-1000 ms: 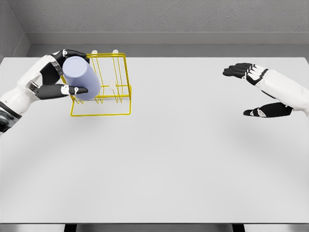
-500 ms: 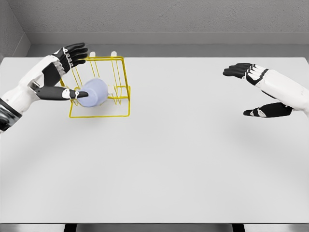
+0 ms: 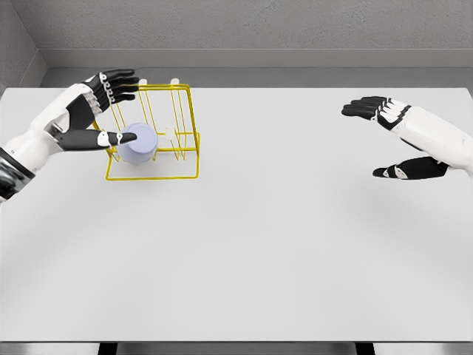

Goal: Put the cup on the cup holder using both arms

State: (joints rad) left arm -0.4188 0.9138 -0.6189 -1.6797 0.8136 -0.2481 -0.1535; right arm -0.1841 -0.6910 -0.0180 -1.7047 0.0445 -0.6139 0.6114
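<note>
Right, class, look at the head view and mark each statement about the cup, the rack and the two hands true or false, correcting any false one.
1. The cup sits inside the yellow wire cup holder. True.
2. The right hand is grasping the cup. False: it hovers open at the table's right side, far from the cup.
3. The left hand has its fingers spread at the holder's left edge. True.
4. The cup holder stands at the table's near right corner. False: it stands at the far left.
5. The cup is pale lavender-blue. True.
</note>
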